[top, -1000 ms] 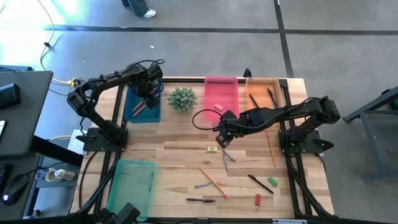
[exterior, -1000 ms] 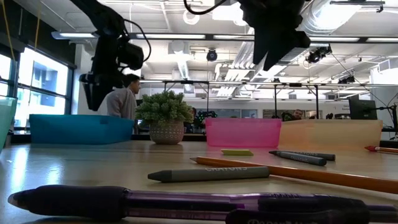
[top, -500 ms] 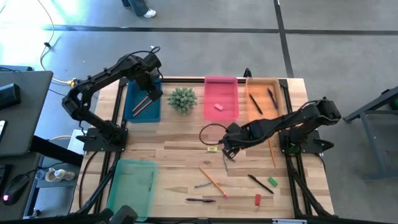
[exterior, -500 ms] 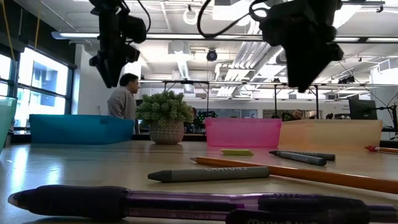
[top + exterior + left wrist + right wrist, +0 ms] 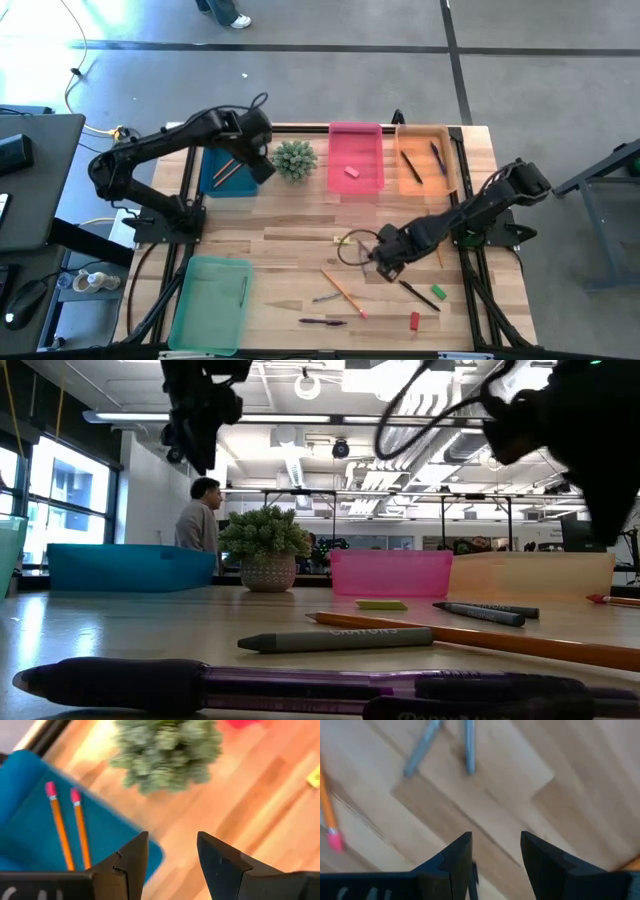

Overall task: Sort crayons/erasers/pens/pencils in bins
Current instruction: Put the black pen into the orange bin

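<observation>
Two grippers released and empty: right gripper (image 5: 383, 262) low over grey crayons (image 5: 445, 745) mid-table, left gripper (image 5: 262, 165) beside blue bin (image 5: 212, 182).

bright, even ceiling light (glare at left windows); both wrist views motion-blurred.

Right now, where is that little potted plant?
In the high view the potted plant stands at the table's far edge, between the dark blue bin and the pink bin.
</observation>
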You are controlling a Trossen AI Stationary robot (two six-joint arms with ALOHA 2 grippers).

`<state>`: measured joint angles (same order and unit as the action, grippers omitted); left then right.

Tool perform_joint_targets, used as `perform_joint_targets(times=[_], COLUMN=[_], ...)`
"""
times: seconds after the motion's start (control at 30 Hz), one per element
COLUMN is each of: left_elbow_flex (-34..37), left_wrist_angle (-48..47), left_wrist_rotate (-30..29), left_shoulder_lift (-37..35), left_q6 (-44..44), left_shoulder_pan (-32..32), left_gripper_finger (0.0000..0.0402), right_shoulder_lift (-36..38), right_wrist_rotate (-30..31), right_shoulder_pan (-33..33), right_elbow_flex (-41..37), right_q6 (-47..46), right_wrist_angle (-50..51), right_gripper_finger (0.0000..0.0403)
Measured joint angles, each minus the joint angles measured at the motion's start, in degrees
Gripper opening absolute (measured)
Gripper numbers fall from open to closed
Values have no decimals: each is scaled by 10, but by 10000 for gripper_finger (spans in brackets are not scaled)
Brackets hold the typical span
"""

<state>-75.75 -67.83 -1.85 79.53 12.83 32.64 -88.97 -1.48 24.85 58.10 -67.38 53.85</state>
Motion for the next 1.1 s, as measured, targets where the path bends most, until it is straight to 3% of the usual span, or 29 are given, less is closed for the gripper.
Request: perform_joint_targets(times=[0.37, 0.77, 1.1], left_elbow_flex=[0, 0, 0], left_wrist_angle=[81, 92, 92], left_wrist_rotate=[47, 24, -3], left_shoulder_lift=[0, 0, 0], left_q6=[118, 248, 321], left_shoulder_pan=[-138, -256, -314], left_gripper_finger=[159, 158, 159], right_shoulder_lift=[0, -2, -70], right_wrist_rotate=[4, 41, 30], right_shoulder_pan=[95, 161, 174], right_elbow_flex=[-20, -20, -20], right_q6=[-88, -111, -101], right_wrist_angle=[-18, -28, -59], right_gripper_finger=[161, 161, 161])
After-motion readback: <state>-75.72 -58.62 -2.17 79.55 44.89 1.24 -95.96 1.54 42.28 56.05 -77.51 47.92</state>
